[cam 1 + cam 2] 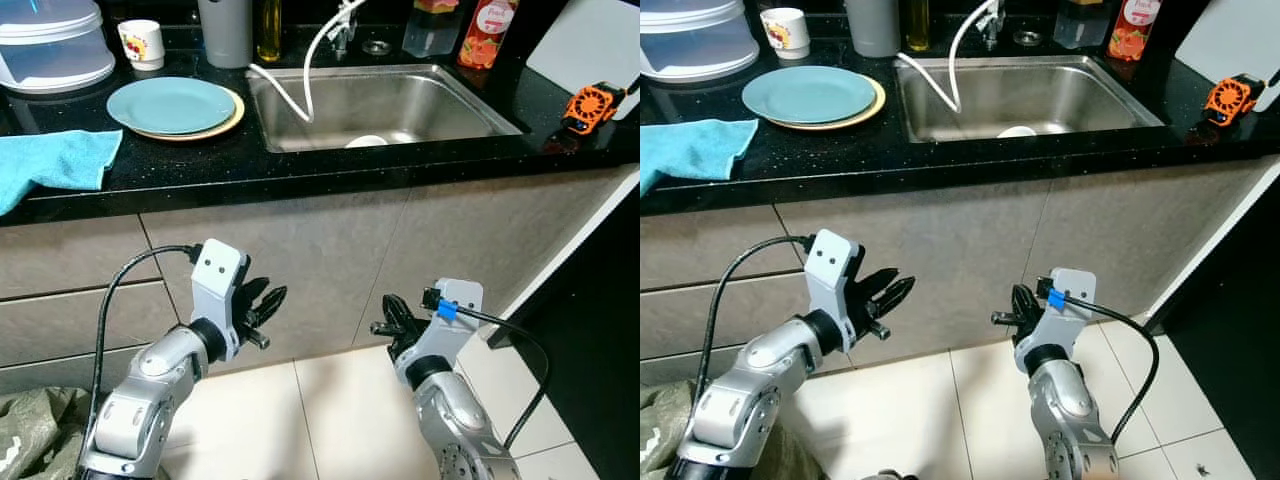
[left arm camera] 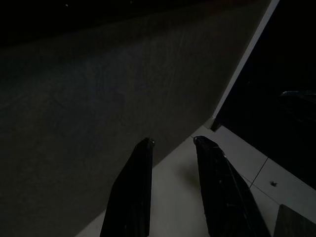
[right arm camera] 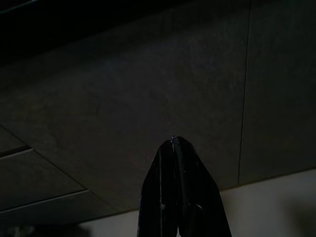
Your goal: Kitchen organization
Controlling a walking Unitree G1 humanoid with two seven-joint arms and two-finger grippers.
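Plates [image 1: 172,106] on black counter [image 1: 300,165] beside sink [image 1: 375,105]; left claw [image 1: 265,305] apart, right claw [image 1: 388,318] together.

Plates [image 1: 172,105] on counter [image 1: 300,165] left of sink [image 1: 375,105]; cloth [image 1: 55,160] further left.

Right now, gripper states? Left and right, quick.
Left gripper: open, two black fingers apart, holding nothing, low in front of the grey cabinet front.
Right gripper: shut, fingers pressed together, holding nothing.
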